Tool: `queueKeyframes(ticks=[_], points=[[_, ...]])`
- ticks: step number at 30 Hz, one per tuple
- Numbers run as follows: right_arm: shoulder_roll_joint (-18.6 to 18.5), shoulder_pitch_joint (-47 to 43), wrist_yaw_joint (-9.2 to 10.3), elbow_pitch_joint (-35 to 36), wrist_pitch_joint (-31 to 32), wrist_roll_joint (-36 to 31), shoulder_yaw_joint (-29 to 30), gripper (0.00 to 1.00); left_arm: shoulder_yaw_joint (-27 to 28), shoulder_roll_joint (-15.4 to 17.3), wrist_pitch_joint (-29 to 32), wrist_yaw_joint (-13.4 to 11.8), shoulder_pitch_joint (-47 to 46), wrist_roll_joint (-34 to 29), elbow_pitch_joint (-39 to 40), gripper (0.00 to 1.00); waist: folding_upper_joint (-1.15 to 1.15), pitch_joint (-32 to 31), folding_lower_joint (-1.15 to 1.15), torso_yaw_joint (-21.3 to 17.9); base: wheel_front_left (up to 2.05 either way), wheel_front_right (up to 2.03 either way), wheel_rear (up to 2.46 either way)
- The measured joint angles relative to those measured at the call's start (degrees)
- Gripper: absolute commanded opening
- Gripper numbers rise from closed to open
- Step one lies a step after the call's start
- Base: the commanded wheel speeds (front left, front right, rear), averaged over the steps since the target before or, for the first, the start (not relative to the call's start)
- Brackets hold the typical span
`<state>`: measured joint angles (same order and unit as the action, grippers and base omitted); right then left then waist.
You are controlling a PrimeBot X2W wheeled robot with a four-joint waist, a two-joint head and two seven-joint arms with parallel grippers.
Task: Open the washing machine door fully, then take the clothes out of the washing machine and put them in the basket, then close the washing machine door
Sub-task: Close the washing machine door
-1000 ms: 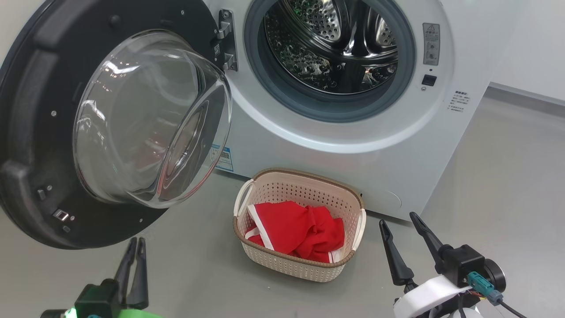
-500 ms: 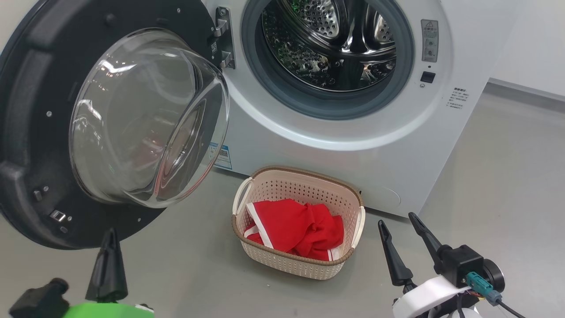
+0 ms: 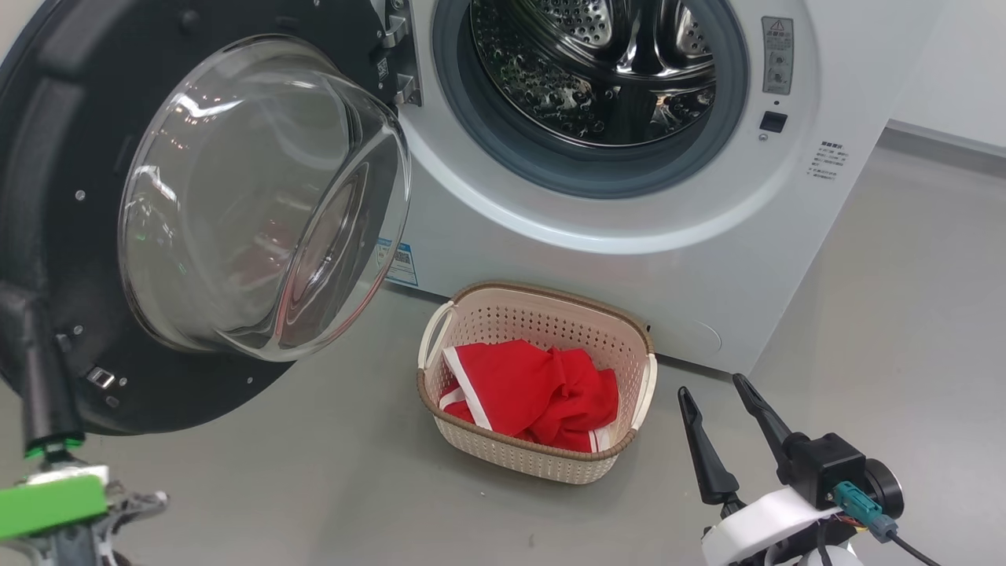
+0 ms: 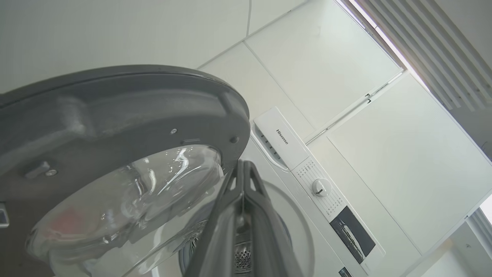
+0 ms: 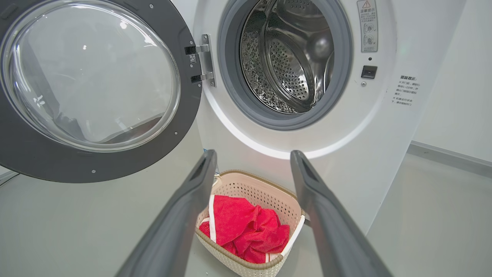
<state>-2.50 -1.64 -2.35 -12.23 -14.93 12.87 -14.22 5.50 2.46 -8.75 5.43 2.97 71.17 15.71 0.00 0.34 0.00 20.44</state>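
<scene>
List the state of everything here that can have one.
washing machine door: open wide.
washing machine: drum exposed, no clothes seen inside.
clothes: crumpled in the basket.
basket: upright on the floor.
left gripper: shut, empty.
right gripper: open, empty.
</scene>
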Motion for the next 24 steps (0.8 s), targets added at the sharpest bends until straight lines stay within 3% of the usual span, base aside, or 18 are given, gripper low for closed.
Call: queueKeyframes(ticks=[6,9,16,24], points=[[0.0,0.1,0.04,0.6,0.0,-0.3,0.5,1.0,7.4,0.5,1.6,0.0,-4.5,5.7,1.9,0.0,0.0,1.1,0.0,0.1,0.0,0.0,0.0],[0.0,0.3,0.03,0.7,0.0,-0.4,0.4,1.0,11.8,3.6,2.5,-0.2,-6.5,7.6,1.2,0.0,0.0,1.8,0.0,0.3,0.0,0.0,0.0],[-0.4,1.5,-0.07,0.8,0.0,-1.4,0.4,1.0,20.4,10.5,5.6,-4.6,-10.9,12.9,-6.2,0.0,0.0,3.6,0.0,0.2,0.0,0.0,0.0],[-0.9,2.4,-0.33,0.8,0.0,-1.6,0.4,1.0,24.3,15.3,11.0,-10.2,-13.5,18.6,-19.8,0.0,0.0,5.1,0.0,-0.5,0.0,0.0,0.0]])
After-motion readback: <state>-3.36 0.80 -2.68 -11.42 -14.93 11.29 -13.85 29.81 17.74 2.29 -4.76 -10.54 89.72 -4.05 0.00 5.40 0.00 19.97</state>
